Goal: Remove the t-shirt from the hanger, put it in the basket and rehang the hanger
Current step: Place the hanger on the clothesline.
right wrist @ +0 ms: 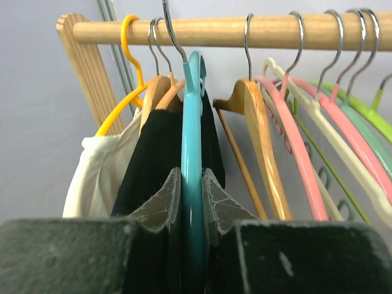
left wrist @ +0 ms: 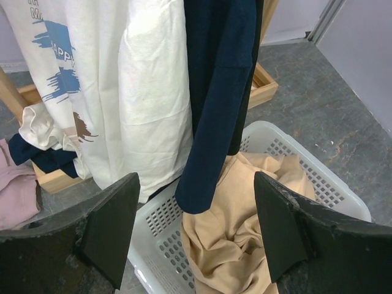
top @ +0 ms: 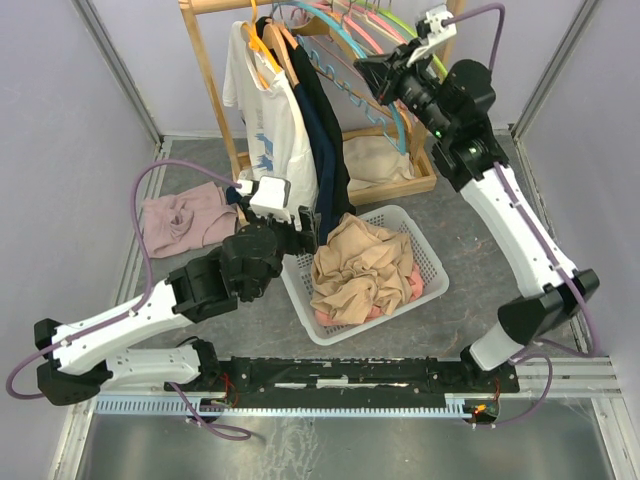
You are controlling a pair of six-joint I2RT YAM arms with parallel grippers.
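Note:
A navy t-shirt [top: 322,150] and a black one beside it hang on the rack, right of a white printed t-shirt [top: 270,140]. My right gripper [right wrist: 191,184] is shut on a teal plastic hanger [right wrist: 191,116], whose hook is in front of the wooden rod [right wrist: 245,30]. The dark shirts [right wrist: 153,159] sit just behind it on wooden hangers. The white shirt [right wrist: 92,177] hangs on a yellow hanger [right wrist: 119,110]. My left gripper [left wrist: 196,226] is open and empty, with the navy shirt's lower edge [left wrist: 214,122] just beyond its fingers. In the top view it [top: 300,232] is low, beside the hems.
A white basket [top: 430,265] holding tan and pink clothes [top: 360,265] stands below the shirts. Several empty coloured hangers [right wrist: 306,141] fill the rod's right part. A pink garment [top: 185,218] lies on the floor at left. The rack's wooden base [top: 400,185] holds more cloth.

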